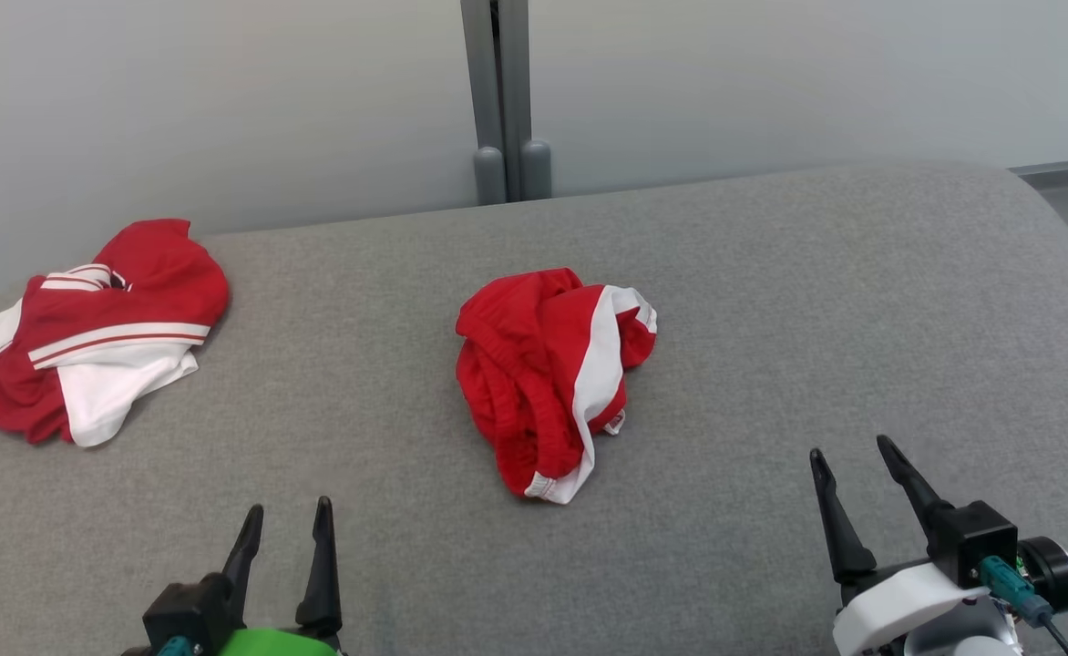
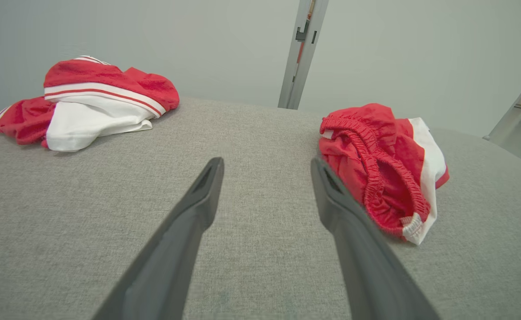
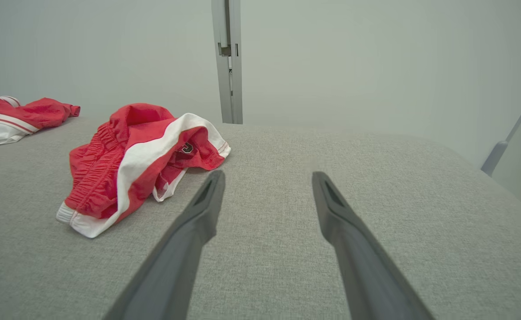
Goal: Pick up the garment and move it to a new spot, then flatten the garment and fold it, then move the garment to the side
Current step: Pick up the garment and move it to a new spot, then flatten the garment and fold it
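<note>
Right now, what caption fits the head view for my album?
Left claw and right claw, both open, face a crumpled red garment on the grey surface; a second red-and-white garment lies far left.

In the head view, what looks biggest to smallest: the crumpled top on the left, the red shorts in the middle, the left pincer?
1. Red-and-white top, largest.
2. Red shorts, a bit smaller.
3. Left pincer, smallest, though the picture's edge cuts it off.
</note>
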Robot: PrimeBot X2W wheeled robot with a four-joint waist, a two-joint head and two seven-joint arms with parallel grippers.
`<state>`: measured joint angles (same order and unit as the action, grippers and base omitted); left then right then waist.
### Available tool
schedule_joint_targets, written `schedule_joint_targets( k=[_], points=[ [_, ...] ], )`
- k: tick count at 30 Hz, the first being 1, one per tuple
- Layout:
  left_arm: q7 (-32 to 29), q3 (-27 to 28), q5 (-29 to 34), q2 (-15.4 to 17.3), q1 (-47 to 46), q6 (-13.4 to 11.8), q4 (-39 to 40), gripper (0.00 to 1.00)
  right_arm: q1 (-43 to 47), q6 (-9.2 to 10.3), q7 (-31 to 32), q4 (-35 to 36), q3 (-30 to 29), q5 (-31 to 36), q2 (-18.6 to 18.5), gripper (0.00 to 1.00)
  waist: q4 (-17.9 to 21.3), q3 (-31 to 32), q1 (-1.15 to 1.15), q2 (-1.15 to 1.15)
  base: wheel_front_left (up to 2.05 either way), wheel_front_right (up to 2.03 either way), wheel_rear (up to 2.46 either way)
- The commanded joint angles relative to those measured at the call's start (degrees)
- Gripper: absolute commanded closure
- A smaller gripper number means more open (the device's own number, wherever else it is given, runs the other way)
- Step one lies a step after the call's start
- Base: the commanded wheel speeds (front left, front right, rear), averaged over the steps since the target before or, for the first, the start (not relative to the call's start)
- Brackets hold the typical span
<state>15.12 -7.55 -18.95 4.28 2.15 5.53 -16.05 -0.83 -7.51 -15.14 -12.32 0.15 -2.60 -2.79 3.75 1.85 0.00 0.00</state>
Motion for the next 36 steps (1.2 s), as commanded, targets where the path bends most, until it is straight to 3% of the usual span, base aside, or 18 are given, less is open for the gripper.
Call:
schedule_joint_targets(
  k=[1,14,36],
  points=[
    [0.0,0.8,0.7,-0.2,1.2,0.3,0.4,0.00,0.8,0.04,0.0,-0.2,0.0,-0.6,-0.2,0.00,0.2,0.1,0.00,0.00,0.00,0.00,0.00],
    [0.1,3.8,1.8,-1.3,3.6,1.4,0.8,0.00,0.7,0.04,0.0,-1.2,0.2,-1.3,-0.2,0.00,0.4,-0.2,0.00,0.00,0.00,0.00,0.00],
    [0.1,0.1,0.8,-1.4,0.2,1.8,-0.6,0.00,-0.7,0.04,0.0,-0.9,-0.1,-1.2,-0.2,0.00,0.5,-1.4,0.00,0.00,0.00,0.00,0.00]
  ],
)
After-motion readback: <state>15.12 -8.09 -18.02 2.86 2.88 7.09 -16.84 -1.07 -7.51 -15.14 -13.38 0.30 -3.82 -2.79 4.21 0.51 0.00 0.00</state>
